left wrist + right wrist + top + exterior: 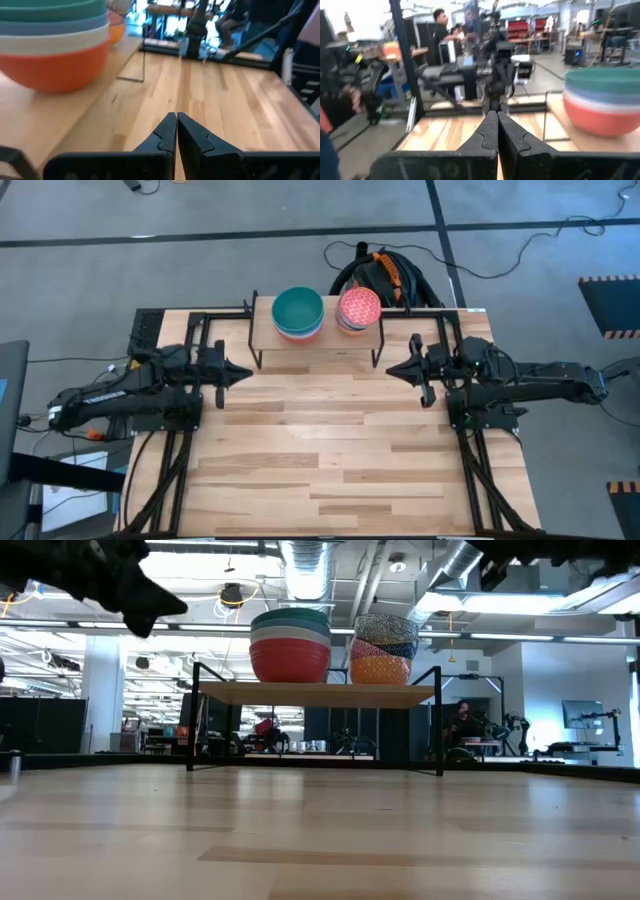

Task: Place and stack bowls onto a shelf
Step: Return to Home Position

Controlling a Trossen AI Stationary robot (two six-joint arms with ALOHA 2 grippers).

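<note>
Light-wood planks form the surface [330, 470], bare in front of the shelf [320, 345]; both dark arms hang over it, short of the shelf. Just off the shelf's front left corner is the left gripper [245, 372], its fingers [165, 137] clenched together on nothing; off the shelf's front right corner is the right gripper [390, 370], its fingers [487, 132] likewise pressed closed and empty; the two tips point toward each other. On the shelf stand two stacks of bowls, side by side and close together; the left stack holds four, a red bowl [290, 662] at the bottom, then a cream-white bowl [60, 42], a blue bowl [60, 27], and a green bowl [298, 308] on top; the right stack has a yellow speckled bowl [380, 671] at the bottom, a pink bowl above it, then blue, and a pink speckled bowl [359, 307] on top. Behind the shelf, off the surface, a black and orange bundle [385, 272] lies on the grey floor; far off to the shelf's left, a person [440, 25] shows in the room.
</note>
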